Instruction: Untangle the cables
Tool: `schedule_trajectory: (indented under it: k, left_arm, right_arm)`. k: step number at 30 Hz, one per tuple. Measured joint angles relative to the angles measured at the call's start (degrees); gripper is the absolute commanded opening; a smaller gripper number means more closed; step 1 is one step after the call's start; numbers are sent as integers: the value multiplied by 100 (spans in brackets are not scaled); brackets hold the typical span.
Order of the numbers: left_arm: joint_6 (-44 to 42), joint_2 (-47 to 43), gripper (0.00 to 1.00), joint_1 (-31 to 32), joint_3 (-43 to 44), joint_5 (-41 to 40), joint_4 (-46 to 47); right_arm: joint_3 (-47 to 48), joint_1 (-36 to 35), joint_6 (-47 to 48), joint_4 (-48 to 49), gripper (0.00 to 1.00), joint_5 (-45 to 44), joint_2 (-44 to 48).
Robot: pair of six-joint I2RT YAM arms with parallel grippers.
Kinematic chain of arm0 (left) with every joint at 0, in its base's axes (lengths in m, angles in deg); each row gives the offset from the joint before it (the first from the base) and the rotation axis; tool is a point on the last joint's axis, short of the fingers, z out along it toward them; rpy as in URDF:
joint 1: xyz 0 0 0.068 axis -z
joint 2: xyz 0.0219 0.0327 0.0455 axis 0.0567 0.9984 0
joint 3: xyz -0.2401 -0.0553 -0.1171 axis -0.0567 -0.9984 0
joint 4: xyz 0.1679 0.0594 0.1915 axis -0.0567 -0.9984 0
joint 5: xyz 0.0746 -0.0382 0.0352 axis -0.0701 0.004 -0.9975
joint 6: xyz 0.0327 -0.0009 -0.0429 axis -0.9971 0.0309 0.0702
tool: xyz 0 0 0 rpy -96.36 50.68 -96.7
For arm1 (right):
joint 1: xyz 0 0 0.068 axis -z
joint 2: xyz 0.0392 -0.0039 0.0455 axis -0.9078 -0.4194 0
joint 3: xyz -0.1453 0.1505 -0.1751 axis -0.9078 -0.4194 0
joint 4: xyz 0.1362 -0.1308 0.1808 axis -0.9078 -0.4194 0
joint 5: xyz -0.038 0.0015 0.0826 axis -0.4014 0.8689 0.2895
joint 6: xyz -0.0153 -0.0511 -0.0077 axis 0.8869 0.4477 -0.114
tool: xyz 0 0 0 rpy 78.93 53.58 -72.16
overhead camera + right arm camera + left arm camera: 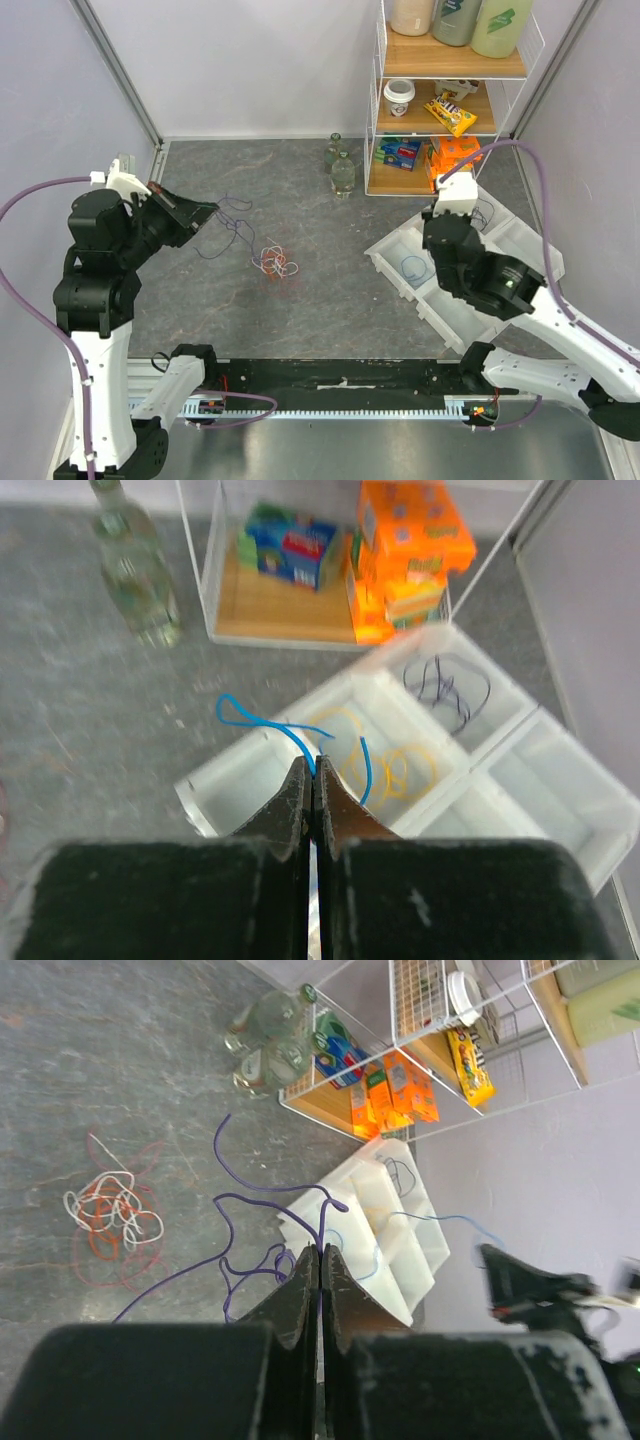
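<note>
Grips a purple cable in the left pincer, fingers pressed flat together on it with no gap between them, raised over the left side of the table. Dangles the strand from the tips in loose kinks and loops toward the table; cannot tell whether the low end touches down. Shows the tangle of orange, white and red strands lying on the table near the middle, to the right of that pincer and near the hanging purple loops.

Pinches a blue cable in the right pincer, fingers likewise closed together on it, held above the white tray on the right side of the table. Carries the blue strand up and left from the tips into a small loop past the tray's rim, with a short end dropping just beside the fingers. Has a yellow cable coiled in the compartment just beyond the fingertips, and a coiled purple cable in the compartment beyond, toward the shelf.

Behind the tray, at the far wall: the shelf, with bottles standing on the table just left of it
</note>
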Motion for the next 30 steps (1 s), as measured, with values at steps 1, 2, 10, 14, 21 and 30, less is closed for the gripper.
schedule_trajectory:
  k: [1, 2, 10, 14, 21, 30]
  left_arm:
    - [39, 2, 2, 0, -48, 122, 52]
    - [83, 4, 2, 0, -114, 240, 107]
    - [365, 79, 2, 0, -562, 1145, 345]
    - [468, 68, 2, 0, -704, 1460, 433]
    - [632, -398, 2, 0, -1224, 1657, 496]
    - [824, -374, 2, 0, -1423, 1895, 758]
  right_arm:
    - [-271, 57, -151, 4, 0, 120, 20]
    - [-496, 129, -262, -17, 0, 229, 24]
    - [-1622, 1755, -890, -280, 0, 2299, -481]
    - [-1580, 1919, -883, -280, 0, 3425, -863]
    - [-1060, 1910, -828, -264, 0, 5101, -629]
    - [46, 1910, -905, -234, 0, 5316, 138]
